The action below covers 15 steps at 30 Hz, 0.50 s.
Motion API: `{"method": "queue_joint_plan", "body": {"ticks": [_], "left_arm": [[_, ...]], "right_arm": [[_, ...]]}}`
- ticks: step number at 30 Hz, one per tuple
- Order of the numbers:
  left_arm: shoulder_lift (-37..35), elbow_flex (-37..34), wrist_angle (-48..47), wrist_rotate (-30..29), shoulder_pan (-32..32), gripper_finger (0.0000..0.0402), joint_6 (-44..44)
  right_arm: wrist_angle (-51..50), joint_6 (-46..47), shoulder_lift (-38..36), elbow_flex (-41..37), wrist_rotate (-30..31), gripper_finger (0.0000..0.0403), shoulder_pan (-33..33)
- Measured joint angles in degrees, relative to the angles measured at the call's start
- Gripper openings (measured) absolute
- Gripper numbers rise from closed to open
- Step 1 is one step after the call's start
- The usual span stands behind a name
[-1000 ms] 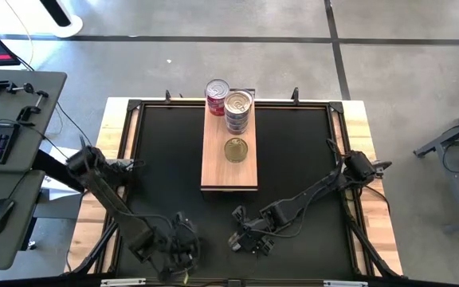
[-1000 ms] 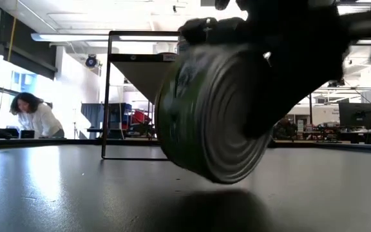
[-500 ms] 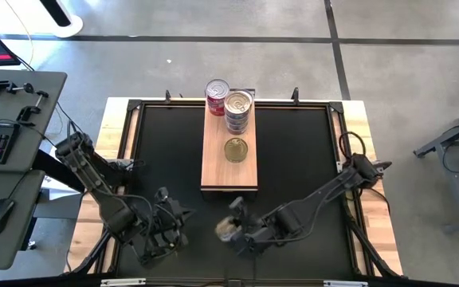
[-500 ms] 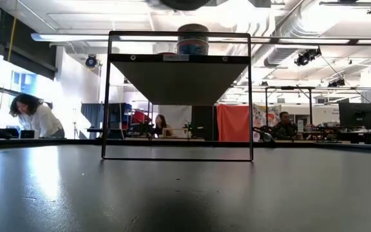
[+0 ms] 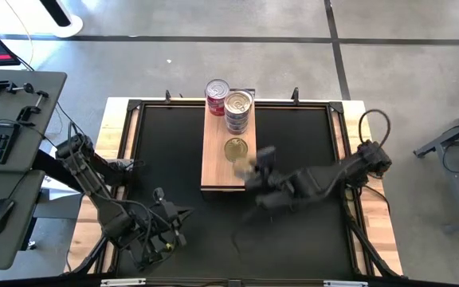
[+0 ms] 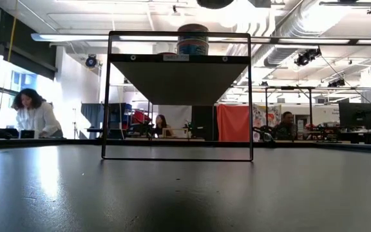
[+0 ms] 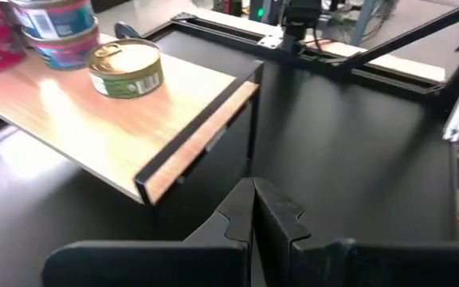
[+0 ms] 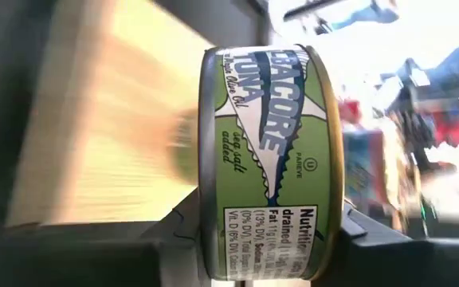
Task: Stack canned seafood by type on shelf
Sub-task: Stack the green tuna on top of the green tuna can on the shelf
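The right gripper held a green-labelled tuna tin between its fingers, carried on edge just off the near end of the shelf, presumably to join the matching green tin lying flat there (smooth metal on grained light wood). The left gripper waited over the black bench mat, fingers pressed together.
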Motion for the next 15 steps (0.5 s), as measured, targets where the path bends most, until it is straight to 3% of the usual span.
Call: {"method": "queue_joint_plan", "body": {"ticks": [4, 9, 15], "left_arm": [[0.0, 0.0, -2.4, -0.6, 1.0, 0.0000, 0.0], [0.0, 0.0, -2.1, -0.7, 1.2, 0.0000, 0.0], [0.0, 0.0, 0.1, -2.2, -2.9, 0.0000, 1.8]], "right_arm": [[1.2, -0.1, -0.8, 0.0, 2.8, 0.0116, -5.5], [5.3, -4.1, 0.6, 0.0, -1.2, 0.0118, -12.0], [6.8, -5.7, 2.1, 0.0, -4.4, 0.0122, -16.7]]}}
